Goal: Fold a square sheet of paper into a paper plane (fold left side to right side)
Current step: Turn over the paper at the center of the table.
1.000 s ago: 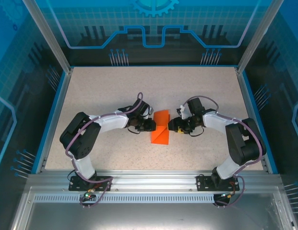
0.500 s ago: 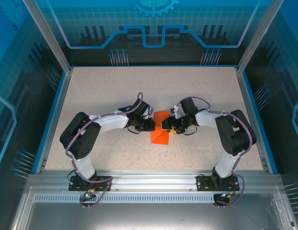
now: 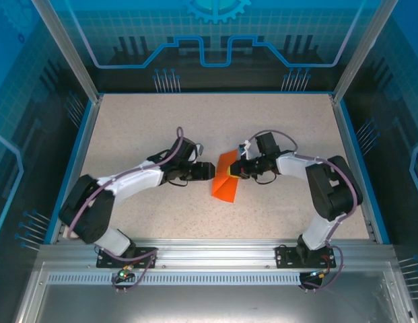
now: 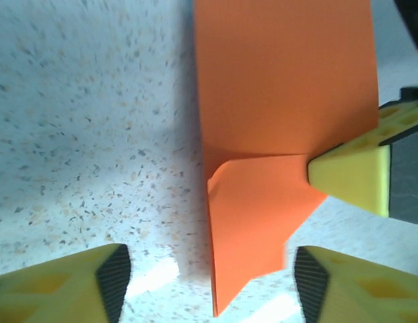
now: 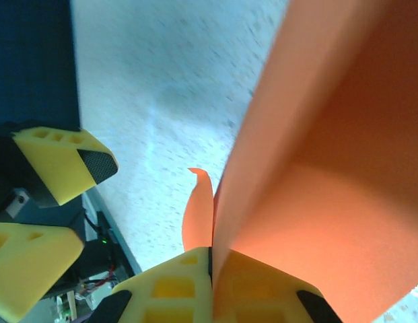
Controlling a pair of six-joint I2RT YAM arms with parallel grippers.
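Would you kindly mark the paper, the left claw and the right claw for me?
paper (image 3: 224,186): top view, middle of the sheet.
left claw (image 3: 210,170): top view, between its open fingertips.
right claw (image 5: 211,264): right wrist view, where its tips pinch the paper.

Speckled beige tabletop (image 3: 141,128), with a blue rim (image 3: 73,168) along the left, far and right edges and a metal rail (image 3: 215,250) along the near edge. One folded orange paper (image 3: 224,190) sits around the middle, slightly toward the right edge. Its near end rests on the tabletop and its far part tilts up off it. The paper casts a soft shadow on the tabletop just to its left.
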